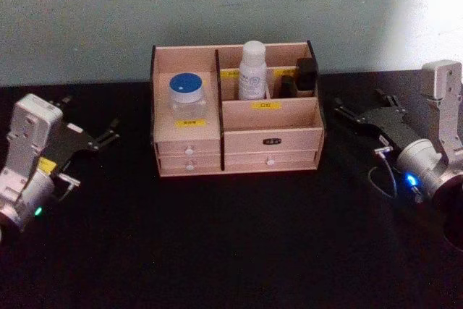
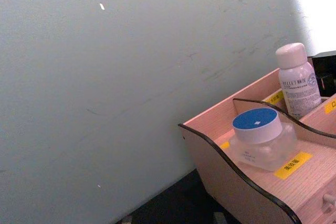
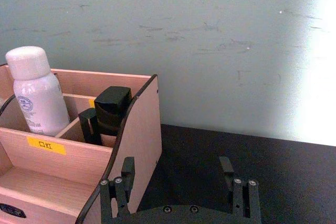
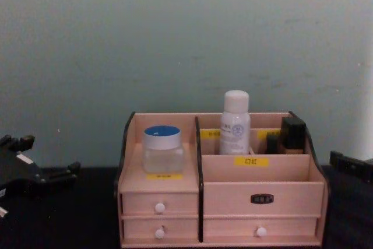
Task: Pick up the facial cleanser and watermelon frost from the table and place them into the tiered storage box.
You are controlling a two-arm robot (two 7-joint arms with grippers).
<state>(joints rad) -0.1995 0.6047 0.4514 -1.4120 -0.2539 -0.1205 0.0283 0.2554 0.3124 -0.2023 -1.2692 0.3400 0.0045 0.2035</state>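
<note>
1. Fingers [image 3: 127,167] of the right gripper [image 3: 178,169] stand spread apart with nothing between them, just beside the right end wall of the tiered storage box [image 1: 271,137].
2. The left gripper [image 1: 105,137] is spread open; it lies low over the black bench [image 1: 231,251] near its left edge, well apart from the box, and holds nothing.
3. Both arms rest low with pale wrist housings, dark finger frames pointing inward toward the box.
4. Light, grained wood with dark curved edges makes up the box, which sits at the back middle of the bench against a pale green wall [image 4: 186,39].
5. Yellow labels and small white-knobbed drawers mark its front.
6. On its left shelf stands a squat clear jar [image 1: 187,99] with a round blue lid.
7. One back compartment holds a white bottle [image 1: 253,70], upright, with a rounded cap.
8. Rightmost back compartment holds dark blocky items [image 1: 302,77].
</note>
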